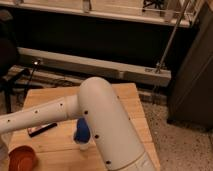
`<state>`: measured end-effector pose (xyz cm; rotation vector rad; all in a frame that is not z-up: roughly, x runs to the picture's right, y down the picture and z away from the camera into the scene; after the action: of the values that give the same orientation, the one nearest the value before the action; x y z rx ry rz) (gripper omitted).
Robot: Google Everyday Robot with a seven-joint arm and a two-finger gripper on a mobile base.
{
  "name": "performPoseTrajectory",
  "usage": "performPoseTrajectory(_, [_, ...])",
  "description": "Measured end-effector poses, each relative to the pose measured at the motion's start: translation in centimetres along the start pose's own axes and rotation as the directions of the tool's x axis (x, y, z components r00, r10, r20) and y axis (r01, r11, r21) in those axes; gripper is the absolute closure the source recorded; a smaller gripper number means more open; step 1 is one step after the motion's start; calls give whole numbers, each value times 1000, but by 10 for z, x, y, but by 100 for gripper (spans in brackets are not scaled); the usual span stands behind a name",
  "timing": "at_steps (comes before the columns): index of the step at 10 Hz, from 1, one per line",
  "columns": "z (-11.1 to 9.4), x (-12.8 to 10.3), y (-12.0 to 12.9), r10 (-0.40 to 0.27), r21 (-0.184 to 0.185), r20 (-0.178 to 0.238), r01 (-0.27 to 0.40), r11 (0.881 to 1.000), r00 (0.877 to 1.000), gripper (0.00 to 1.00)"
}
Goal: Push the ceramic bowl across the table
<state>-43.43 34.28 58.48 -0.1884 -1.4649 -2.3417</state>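
Gripper out of view past the left edge (arm [45,116] alone showing). Ceramic bowl [21,158] clipped by the near edge; white cup [80,132] partly behind the arm.

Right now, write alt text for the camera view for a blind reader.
A white robot arm reaches left over a light-wood table, its gripper out of frame past the left edge. An orange-red ceramic bowl sits near the table's front-left corner, with a white cup holding a blue sponge beside the arm.

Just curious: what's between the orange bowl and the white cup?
Camera view: bare table between bowl and cup; the pincer is out of frame, left.
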Motion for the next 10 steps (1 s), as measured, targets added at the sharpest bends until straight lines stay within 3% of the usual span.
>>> performPoseTrajectory(1, [9,-3,-6,-6,26,25,5,1000,1000,100])
performPoseTrajectory(3, [20,-6,-24,-22,114,62,15,993,998,100])
performPoseTrajectory(4, [22,-7,-38,-35,199,77,19,980,996,100])
performPoseTrajectory(6, [24,-7,-48,-62,294,85,34,955,994,100])
performPoseTrajectory(7, [28,-7,-48,-80,316,83,50,947,993,100])
performPoseTrajectory(8, [32,-7,-43,-101,313,79,72,947,992,100])
performPoseTrajectory(10, [43,-9,-27,-130,262,79,105,959,988,100])
